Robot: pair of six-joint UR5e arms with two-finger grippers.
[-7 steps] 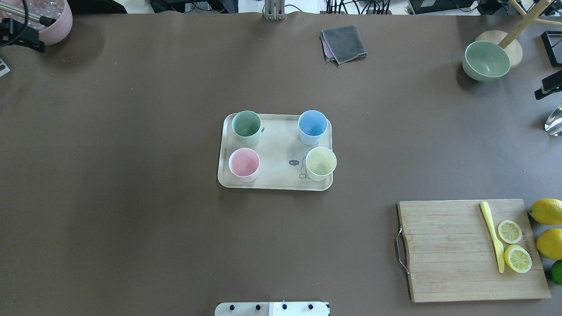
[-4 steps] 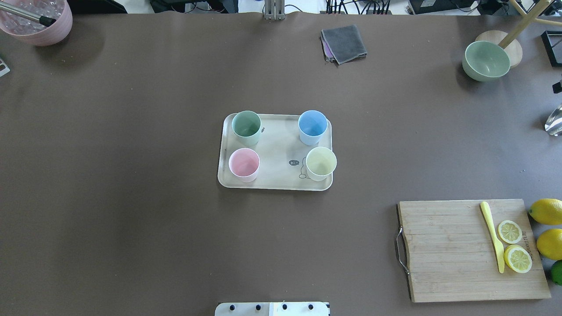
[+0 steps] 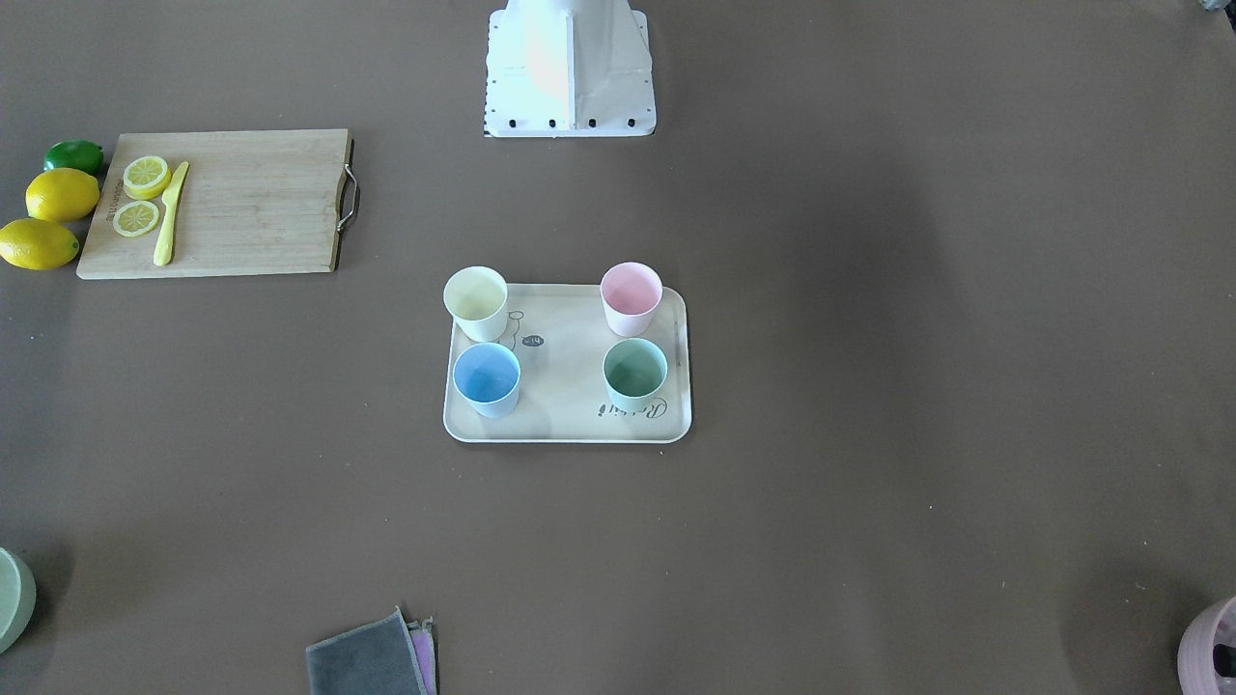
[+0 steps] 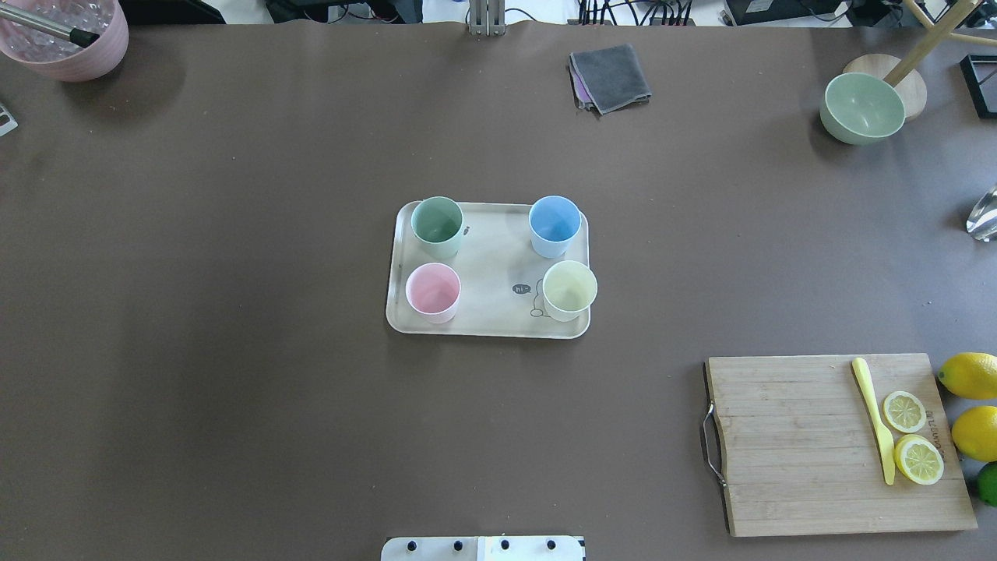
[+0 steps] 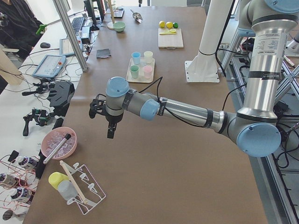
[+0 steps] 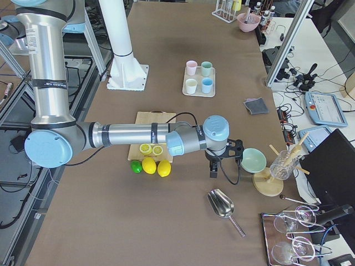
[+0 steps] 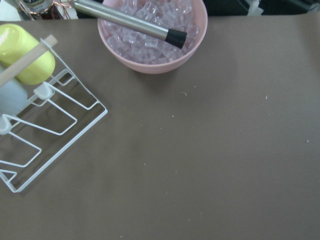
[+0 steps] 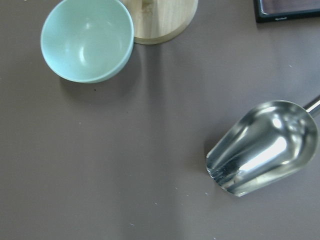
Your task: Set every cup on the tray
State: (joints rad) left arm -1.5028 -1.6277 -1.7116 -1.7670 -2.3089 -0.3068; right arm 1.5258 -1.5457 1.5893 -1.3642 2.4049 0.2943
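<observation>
The beige tray [image 4: 487, 326] lies at the table's middle, also in the front-facing view [image 3: 570, 425]. All four cups stand upright on it: mint green [image 4: 438, 226], light blue [image 4: 554, 224], pink [image 4: 433, 291] and pale yellow [image 4: 569, 289]. My left gripper [image 5: 110, 133] hangs over the table's left end, far from the tray, near the pink ice bowl. My right gripper [image 6: 213, 172] hangs over the right end near the sage bowl. Both show only in the side views, and both are open.
A wooden cutting board [image 4: 794, 444] with lemon slices and a yellow knife lies front right, with lemons [image 4: 970, 375] beside it. A sage bowl [image 4: 863, 107], a grey cloth [image 4: 610, 76], a pink ice bowl [image 4: 66, 39], a metal scoop [image 8: 265, 150] and a wire rack [image 7: 45, 130] stand near the edges.
Both arms have drawn out of the overhead view: the left arm's dark parts at the far left edge and the right arm's at the far right edge are gone. Cups and tray have not moved.
</observation>
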